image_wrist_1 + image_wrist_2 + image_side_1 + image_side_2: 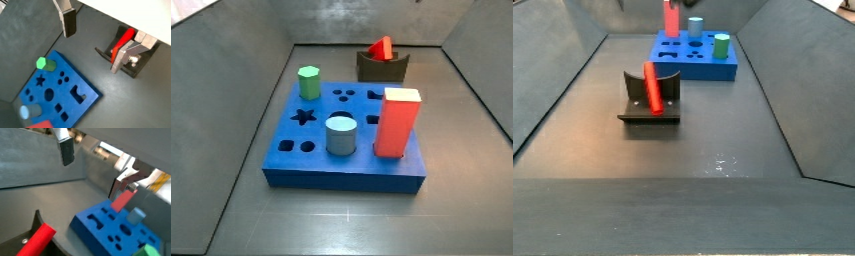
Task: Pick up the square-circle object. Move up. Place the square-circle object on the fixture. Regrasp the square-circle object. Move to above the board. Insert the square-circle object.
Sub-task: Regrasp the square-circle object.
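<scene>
Two silver fingers of the gripper show in both wrist views, set wide apart with nothing between them. One finger hangs near the top of the frame and the other sits toward the right side. The gripper is up in the air, away from the pieces. It does not show in the side views.

The square-circle object is a small red peg. It leans in the notch of the fixture, left of the middle in a side view. In a side view its red tip pokes up from the fixture at the top middle. In a wrist view the peg lies on the fixture at the right of the frame.

The board is a big blue slab in the middle of a side view. A green peg, a blue-grey round peg and a tall red block stand in it. The board sits behind the fixture, apart from it.
</scene>
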